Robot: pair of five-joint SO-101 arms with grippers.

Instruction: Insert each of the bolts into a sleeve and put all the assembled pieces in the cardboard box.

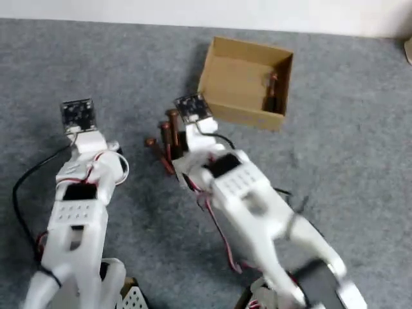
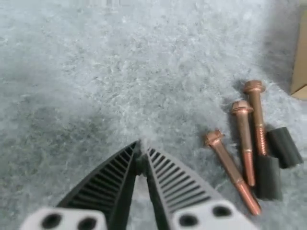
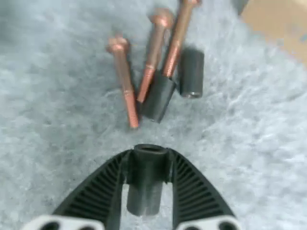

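Three copper bolts (image 3: 125,81) (image 2: 233,171) lie side by side on the grey felt, with two loose black sleeves (image 3: 158,98) (image 2: 267,176) at their threaded ends. In the high view the bolts (image 1: 166,138) lie just left of the right arm's wrist. My right gripper (image 3: 146,154) is shut on a third black sleeve (image 3: 144,194), held upright just short of the bolts. My left gripper (image 2: 142,147) is shut with nothing in it, low over bare felt to the left of the bolts. The cardboard box (image 1: 241,109) stands behind them, with one assembled piece (image 1: 271,90) inside.
The box's corner (image 3: 278,24) shows beyond the bolts, and its edge (image 2: 301,72) also shows past them. Both white arms (image 1: 77,212) (image 1: 257,206) reach from the near edge. Open grey felt lies far left and right of the box.
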